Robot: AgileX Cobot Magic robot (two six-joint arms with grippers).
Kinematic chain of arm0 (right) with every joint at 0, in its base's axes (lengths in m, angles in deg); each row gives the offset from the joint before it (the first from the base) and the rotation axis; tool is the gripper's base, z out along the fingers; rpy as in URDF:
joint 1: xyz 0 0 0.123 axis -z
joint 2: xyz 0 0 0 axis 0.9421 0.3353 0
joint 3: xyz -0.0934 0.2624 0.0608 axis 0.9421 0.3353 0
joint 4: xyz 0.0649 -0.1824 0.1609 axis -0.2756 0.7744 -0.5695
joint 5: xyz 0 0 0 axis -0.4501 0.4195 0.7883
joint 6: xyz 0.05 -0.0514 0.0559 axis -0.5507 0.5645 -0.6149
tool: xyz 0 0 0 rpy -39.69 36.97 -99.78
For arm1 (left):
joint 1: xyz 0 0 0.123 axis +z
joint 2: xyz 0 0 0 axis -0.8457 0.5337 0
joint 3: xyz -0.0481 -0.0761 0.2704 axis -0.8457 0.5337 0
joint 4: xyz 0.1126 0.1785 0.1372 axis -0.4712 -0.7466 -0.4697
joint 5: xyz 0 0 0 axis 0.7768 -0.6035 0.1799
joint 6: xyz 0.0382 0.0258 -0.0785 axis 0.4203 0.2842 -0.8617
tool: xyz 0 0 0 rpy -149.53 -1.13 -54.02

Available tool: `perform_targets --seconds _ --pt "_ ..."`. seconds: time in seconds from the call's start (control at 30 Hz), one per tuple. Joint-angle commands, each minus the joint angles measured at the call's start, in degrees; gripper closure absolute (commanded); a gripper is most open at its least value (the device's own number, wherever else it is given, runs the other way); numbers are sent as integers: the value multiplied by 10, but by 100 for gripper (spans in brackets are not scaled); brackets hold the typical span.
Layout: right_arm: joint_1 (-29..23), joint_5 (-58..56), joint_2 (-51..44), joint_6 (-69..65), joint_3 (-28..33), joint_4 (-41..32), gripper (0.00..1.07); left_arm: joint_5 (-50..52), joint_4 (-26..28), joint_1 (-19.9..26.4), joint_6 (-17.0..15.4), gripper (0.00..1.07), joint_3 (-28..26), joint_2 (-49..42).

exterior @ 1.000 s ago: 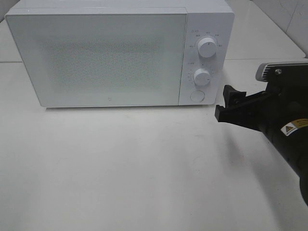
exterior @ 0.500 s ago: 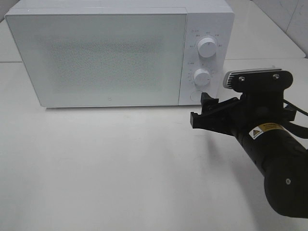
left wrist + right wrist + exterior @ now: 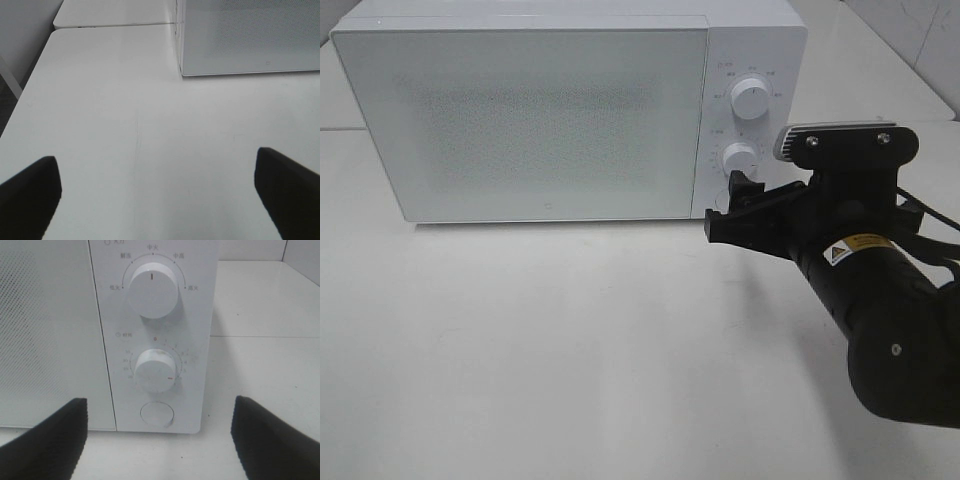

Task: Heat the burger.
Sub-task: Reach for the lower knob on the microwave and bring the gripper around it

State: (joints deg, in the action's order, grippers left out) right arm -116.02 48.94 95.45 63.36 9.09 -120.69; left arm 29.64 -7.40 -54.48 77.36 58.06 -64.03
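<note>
The white table fills the foreground. Only the left wrist view shows the left gripper. Its two dark fingers are spread wide over bare tabletop, with nothing between them and a corner of the microwave beyond. In the high view the black right arm carries a yellow warning-triangle label whose text is too small to read. The right gripper is just in front of the microwave's lower right corner.

The right wrist view shows those fingers standing wide apart and gripping nothing, with the control panel framed between them. A round button is lowest on the panel. Above it is the lower knob, under a "0" and a ring of small numerals. The upper knob has its black line pointing at "中火", between "低火" and "高火".

The microwave door is shut and its dotted window hides the inside. The burger shows in no view, so where it is cannot be told.
</note>
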Motion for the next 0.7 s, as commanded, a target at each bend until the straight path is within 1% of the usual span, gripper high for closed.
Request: perform_targets --seconds 0.03,0.07,0.23,0.27,0.5,0.7 --pt "15 28 10 9 -17 20 31 5 3 1 -2 3 2 -16" --pt "32 26 28 9 -28 36 31 5 3 1 -2 3 2 -16" --pt "47 21 53 8 -48 60 31 5 3 1 -2 3 2 -16" --pt "52 21 65 6 -59 64 31 5 3 1 -2 3 2 -16" --pt "64 16 96 6 -93 65 31 5 3 1 -2 3 2 -14" --pt "83 6 131 6 -134 69 31 5 3 1 -2 3 2 -13"
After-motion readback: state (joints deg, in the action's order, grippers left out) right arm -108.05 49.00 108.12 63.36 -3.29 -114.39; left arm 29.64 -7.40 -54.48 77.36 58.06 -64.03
